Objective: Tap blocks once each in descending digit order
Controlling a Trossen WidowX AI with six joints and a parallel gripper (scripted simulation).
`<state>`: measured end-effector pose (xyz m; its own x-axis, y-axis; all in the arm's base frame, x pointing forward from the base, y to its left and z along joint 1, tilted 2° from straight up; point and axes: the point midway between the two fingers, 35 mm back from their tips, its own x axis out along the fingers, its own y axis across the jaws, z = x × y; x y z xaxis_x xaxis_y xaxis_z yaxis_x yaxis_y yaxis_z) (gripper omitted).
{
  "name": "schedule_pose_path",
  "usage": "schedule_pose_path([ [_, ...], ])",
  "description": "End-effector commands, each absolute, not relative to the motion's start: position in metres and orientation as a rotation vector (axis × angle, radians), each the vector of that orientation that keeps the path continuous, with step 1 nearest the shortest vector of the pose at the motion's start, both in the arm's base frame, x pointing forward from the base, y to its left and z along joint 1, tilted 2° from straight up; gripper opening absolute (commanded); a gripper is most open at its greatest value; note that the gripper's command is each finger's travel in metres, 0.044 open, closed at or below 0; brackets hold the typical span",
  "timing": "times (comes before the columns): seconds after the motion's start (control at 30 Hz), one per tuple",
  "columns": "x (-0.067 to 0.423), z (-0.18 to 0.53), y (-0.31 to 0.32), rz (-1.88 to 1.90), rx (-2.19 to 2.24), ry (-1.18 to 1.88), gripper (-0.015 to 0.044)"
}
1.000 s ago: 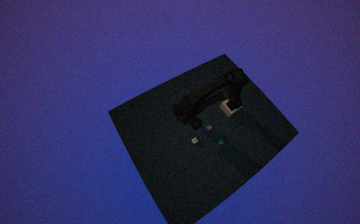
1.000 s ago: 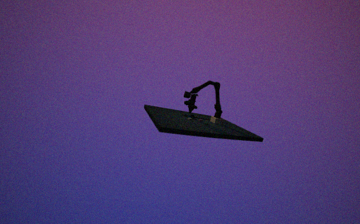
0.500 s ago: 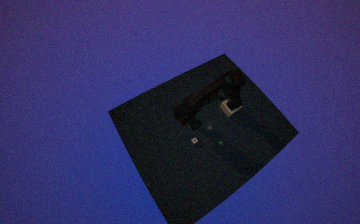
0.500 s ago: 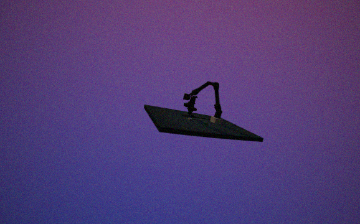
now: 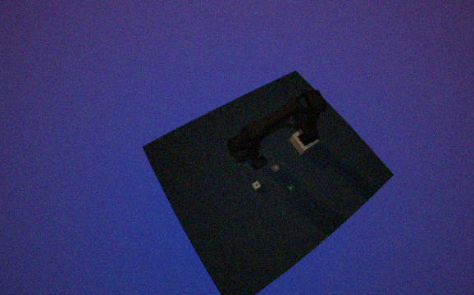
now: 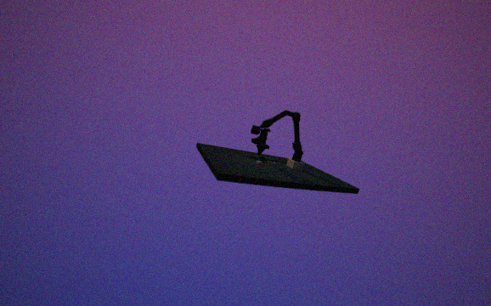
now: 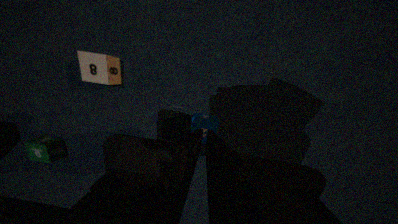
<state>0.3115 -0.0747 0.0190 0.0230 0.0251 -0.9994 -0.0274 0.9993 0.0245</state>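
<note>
My gripper (image 5: pixel 258 163) (image 6: pixel 260 152) (image 7: pixel 205 133) points down, with its tips near shut and nothing visibly held. In the wrist view it is over a blue block (image 7: pixel 203 122), which is partly covered by the fingers; its digit is not readable. The top view does not show the blue block, as the gripper is in front of it. A white block (image 5: pixel 256 185) (image 7: pixel 93 70) shows an 8. A green block (image 5: pixel 290 188) (image 7: pixel 37 152) has a blurred digit. A brownish block (image 5: pixel 275 168) lies between the gripper and the green block; its digit is not readable.
The dark table (image 5: pixel 204 172) (image 6: pixel 237 170) has edges all round. The arm rises from a pale base mount (image 5: pixel 297 143) (image 6: pixel 290 163) and arches over the table. The light is very dim.
</note>
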Motion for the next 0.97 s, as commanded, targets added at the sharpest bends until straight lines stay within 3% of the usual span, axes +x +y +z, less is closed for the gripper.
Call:
schedule_pose_path([
  [0.0,0.315,0.024,-0.070,0.040,-0.001,1.540,0.0072],
  [0.43,0.312,0.070,0.086,0.073,0.016,1.518,0.0400],
  [0.7,0.256,0.103,0.183,0.060,0.018,1.544,0.0400],
  [0.93,0.236,0.112,0.204,0.055,0.017,1.548,0.0400],
])
